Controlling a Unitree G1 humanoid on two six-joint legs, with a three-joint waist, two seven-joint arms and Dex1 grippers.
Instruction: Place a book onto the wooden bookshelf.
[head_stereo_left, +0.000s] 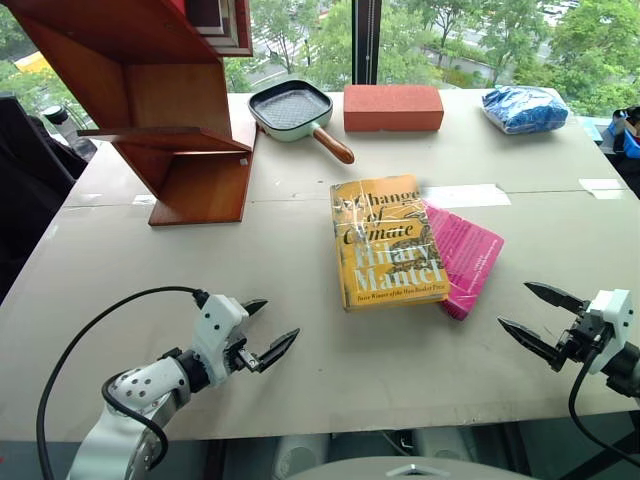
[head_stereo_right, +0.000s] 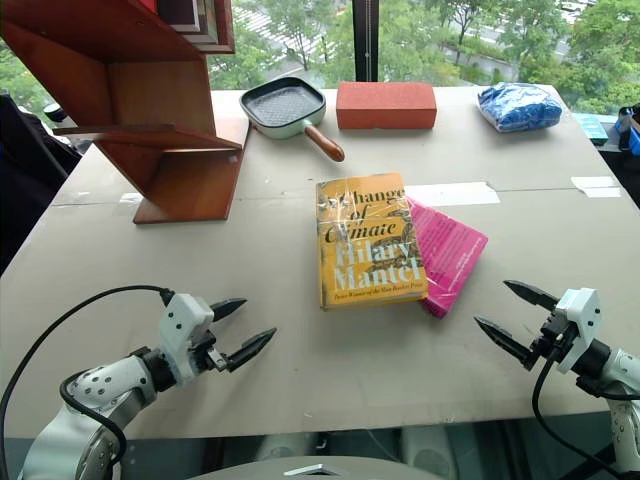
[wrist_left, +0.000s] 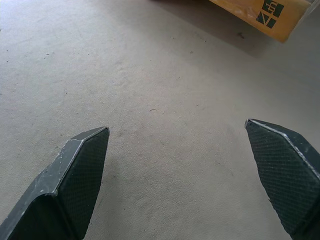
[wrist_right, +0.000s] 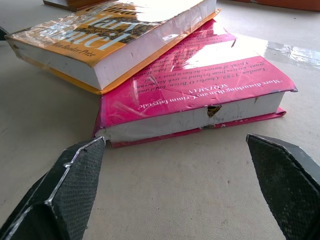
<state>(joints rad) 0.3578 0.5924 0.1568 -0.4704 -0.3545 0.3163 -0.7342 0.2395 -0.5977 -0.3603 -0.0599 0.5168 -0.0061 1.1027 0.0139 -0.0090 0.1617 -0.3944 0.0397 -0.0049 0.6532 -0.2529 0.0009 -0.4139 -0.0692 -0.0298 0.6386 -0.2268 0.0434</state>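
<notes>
Thick yellow glossy paperback book (head_stereo_left: 388, 243) with white and black "Hilary Mantel" lettering lies flat, cover up, closed, mid-table, its right edge overlapping a smaller pink book. Large reddish-brown wooden bookshelf (head_stereo_left: 150, 105) with angled zigzag panels and a flat shelf stands upright at the table's far left corner, well apart from the book.

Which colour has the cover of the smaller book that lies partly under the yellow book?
Bright pink, best seen in the right wrist view.
</notes>
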